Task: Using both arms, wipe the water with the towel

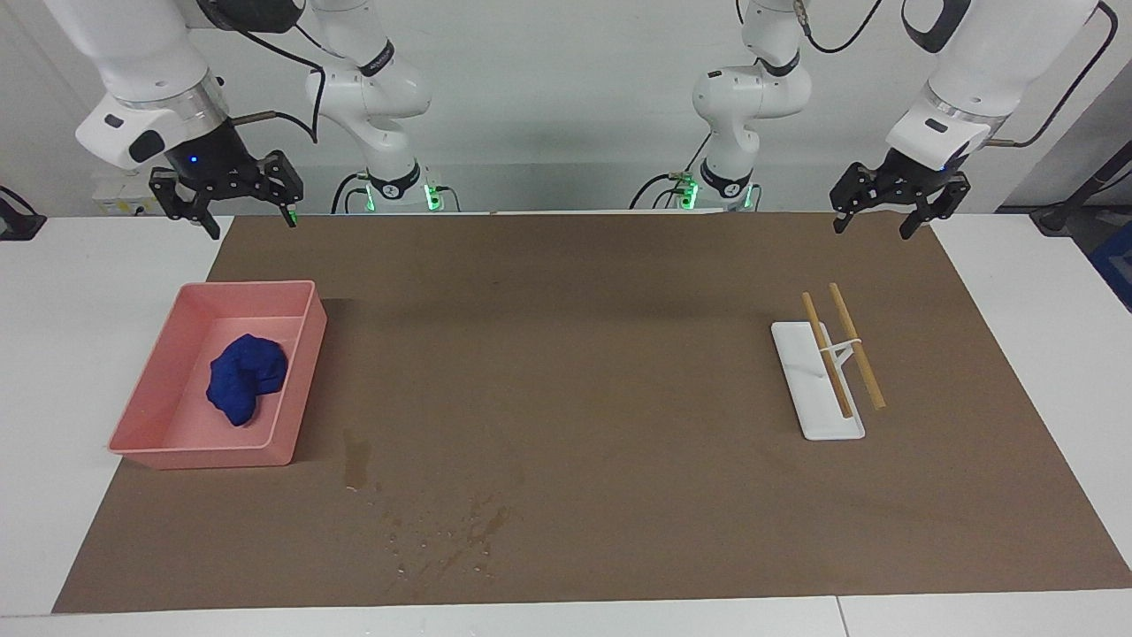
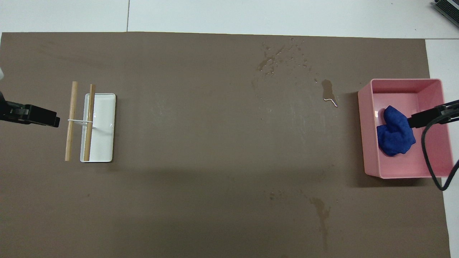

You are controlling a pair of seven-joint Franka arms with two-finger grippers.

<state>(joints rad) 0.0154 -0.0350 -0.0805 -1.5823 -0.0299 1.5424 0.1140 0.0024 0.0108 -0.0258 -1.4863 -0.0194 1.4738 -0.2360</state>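
Water (image 1: 442,522): dark blotches and shiny droplets were seen on the brown mat (image 1: 584,372), farther from the robots than everything else, just past the pink tray's corner and toward the right arm's end of the surface (image 1: 53,354).
Towel (image 1: 246,377): a small deep-blue cloth was found bunched in a lump inside the pink tray (image 1: 305,372), nearer to the robots than the water.
Handling: the towel was judged soft, light and limp; a pinch at the raised top fold of the lump was thought best, since a low grip near the tray floor could be blocked by the walls.
Right pincer (image 1: 227,196): it was held up over the tray, fingers spread, nothing gripped.
Left pincer (image 1: 898,202): it was held up over the mat at the left arm's end, fingers spread, nothing gripped.
Other things: a white holder (image 1: 814,389) with two wooden sticks (image 1: 856,345) laid across it sat toward the left arm's end, well apart from the water.
Obstacles: only the tray's walls were judged to hinder the pickup.
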